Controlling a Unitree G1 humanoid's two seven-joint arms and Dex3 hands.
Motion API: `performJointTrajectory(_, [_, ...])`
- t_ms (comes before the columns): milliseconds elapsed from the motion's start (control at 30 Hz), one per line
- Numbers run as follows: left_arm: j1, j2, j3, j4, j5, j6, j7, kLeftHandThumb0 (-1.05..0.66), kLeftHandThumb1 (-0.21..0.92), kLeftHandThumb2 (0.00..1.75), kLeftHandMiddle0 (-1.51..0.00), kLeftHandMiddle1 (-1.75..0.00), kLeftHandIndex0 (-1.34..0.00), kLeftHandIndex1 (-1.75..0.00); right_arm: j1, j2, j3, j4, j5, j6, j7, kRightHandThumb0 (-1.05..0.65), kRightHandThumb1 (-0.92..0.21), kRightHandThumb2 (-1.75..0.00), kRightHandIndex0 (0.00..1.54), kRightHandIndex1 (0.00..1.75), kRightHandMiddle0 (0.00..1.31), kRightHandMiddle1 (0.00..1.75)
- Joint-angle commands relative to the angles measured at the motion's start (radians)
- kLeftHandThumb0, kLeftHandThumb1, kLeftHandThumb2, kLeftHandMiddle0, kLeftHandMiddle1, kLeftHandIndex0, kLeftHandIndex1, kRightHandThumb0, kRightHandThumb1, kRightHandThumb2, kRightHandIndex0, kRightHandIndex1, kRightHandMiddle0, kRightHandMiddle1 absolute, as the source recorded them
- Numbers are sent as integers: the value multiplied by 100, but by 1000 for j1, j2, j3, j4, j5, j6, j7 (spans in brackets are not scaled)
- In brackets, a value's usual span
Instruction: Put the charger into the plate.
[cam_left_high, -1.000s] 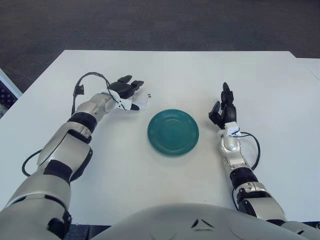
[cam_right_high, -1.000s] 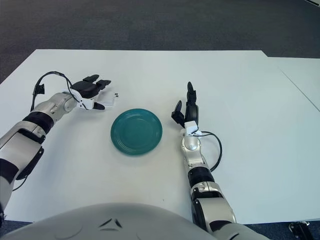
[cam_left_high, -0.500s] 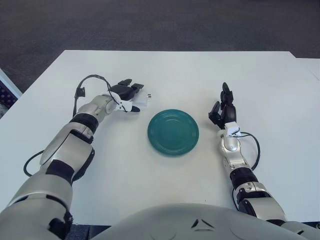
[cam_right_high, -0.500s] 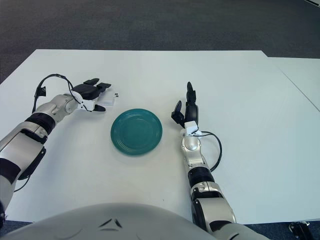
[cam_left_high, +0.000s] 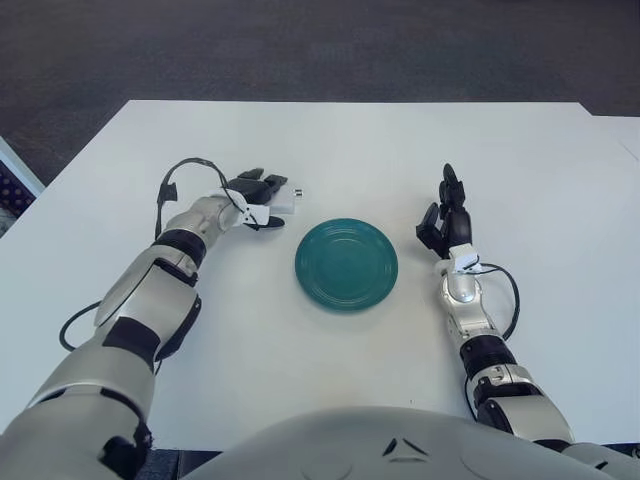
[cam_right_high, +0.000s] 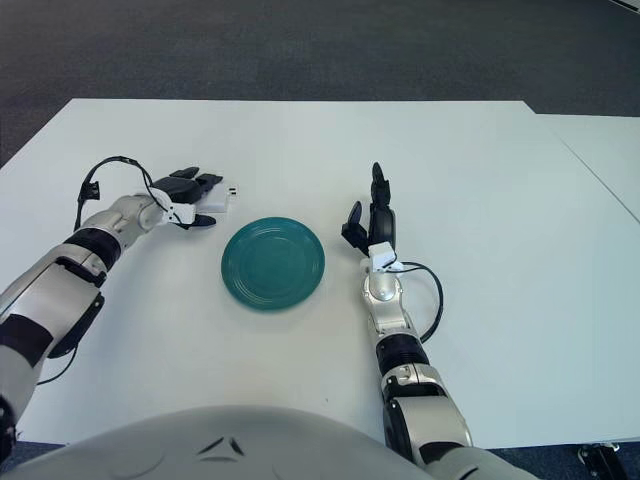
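The white charger (cam_left_high: 283, 198) lies on the table just up and left of the teal plate (cam_left_high: 346, 264), which holds nothing. My left hand (cam_left_high: 258, 198) is low at the charger's left end. Its black fingers (cam_left_high: 253, 181) reach along the far side and the thumb (cam_left_high: 268, 222) along the near side, still spread. The charger has not left the table. My right hand (cam_left_high: 447, 213) shows to the right of the plate, idle, with its fingers relaxed and pointing away from me.
The white table (cam_left_high: 340, 140) runs wide around the plate, and dark carpet lies beyond its far edge. A black cable (cam_left_high: 180, 167) loops above my left wrist. Another cable (cam_left_high: 510, 295) curls beside my right forearm.
My left hand has sunk lower and flattened around the charger's left end, with the fingers closer to it. The charger, the plate and my right hand have stayed in place.
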Motion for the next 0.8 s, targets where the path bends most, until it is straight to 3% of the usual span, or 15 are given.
performJointTrajectory(0, [-7, -12, -5, 29, -5, 17, -7, -105, 92, 66, 0, 0, 0, -42, 167, 10, 18, 51, -5, -41, 30, -94, -92, -102, 0, 0, 0, 7])
performJointTrajectory(767, [39, -44, -17, 98, -16, 56, 28, -100, 92, 75, -10, -2, 0, -55, 476, -20, 18, -352, 91, -6, 211, -95, -92, -97, 0, 0, 0, 0])
